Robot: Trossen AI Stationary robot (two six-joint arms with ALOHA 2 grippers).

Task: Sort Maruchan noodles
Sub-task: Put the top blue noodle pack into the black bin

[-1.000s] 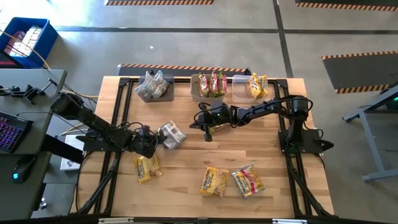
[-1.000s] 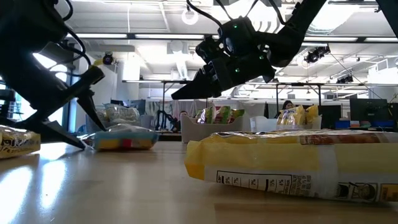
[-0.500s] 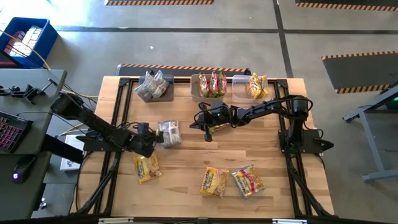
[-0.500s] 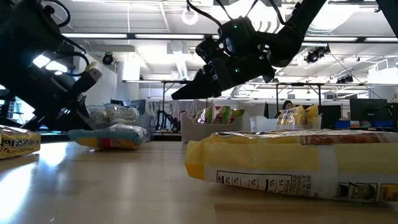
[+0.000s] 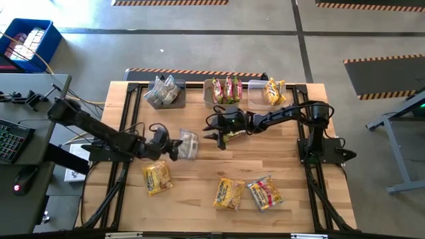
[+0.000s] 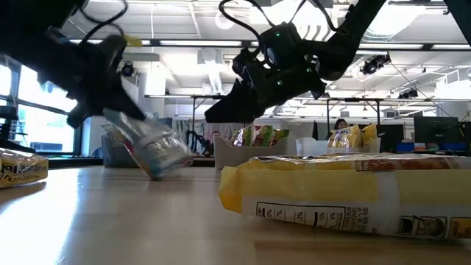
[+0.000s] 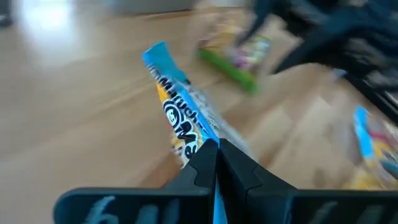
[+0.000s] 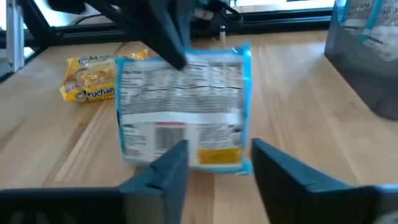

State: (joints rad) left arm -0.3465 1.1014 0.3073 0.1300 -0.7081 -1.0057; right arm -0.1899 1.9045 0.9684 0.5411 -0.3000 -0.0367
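1. Our left tool (image 5: pixel 174 147) clamps the silvery packet (image 5: pixel 188 144), tilting it off the surface (image 5: pixel 199 199).
2. Our right tool (image 5: pixel 214 130) hangs with fingers parted over a green-edged packet (image 5: pixel 234 136).
3. Next, probably hand the silvery packet to the right tool.

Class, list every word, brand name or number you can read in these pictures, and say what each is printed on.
"Maruch": start of the brand name, on the blue-edged noodle packet pinched in the left claw.
"ruchan": end of the brand name, on the yellow noodle packet lying flat.
Too blurred to read: the blue-edged packet's back panel and the fine print on the nearest yellow packet.
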